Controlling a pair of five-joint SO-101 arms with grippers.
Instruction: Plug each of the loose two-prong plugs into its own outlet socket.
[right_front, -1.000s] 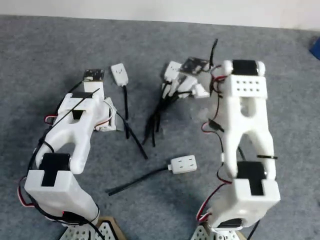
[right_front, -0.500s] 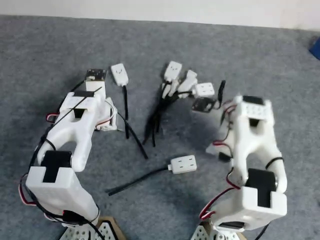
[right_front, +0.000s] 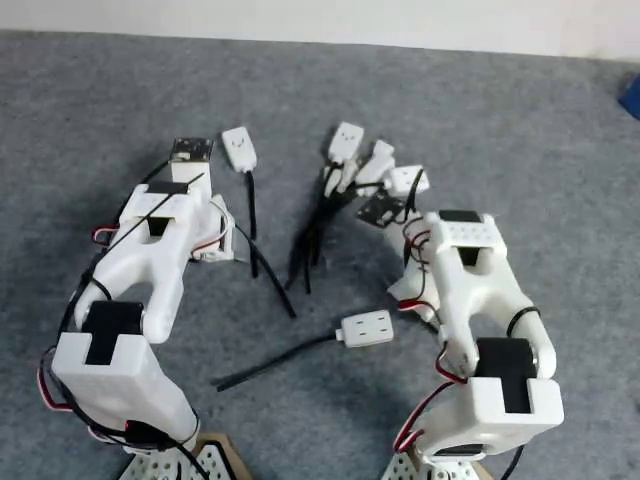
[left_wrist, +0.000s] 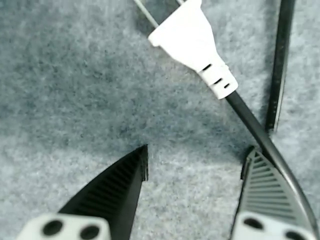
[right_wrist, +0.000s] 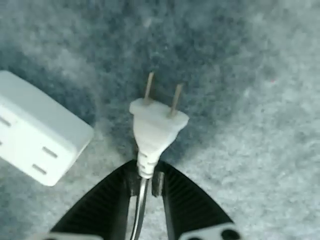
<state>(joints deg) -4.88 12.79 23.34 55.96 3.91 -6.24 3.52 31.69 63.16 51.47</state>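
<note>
Grey carpeted counter (right_front: 560, 150): I draw my right claw (right_wrist: 145, 176), clenched on a plug (right_wrist: 156, 125), back toward six o'clock, socket (right_wrist: 35, 135) next; left claw (left_wrist: 197, 151) hangs released.

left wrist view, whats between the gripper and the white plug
Bare carpet between the left gripper and the plug, seen in the left wrist view.

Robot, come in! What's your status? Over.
Right claw shut on plug, prongs bare. Left claw open near second plug. Socket beside the gripped plug, nothing between.

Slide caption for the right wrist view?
Right gripper holds a white two-prong plug by its neck, white outlet block alongside.
</note>
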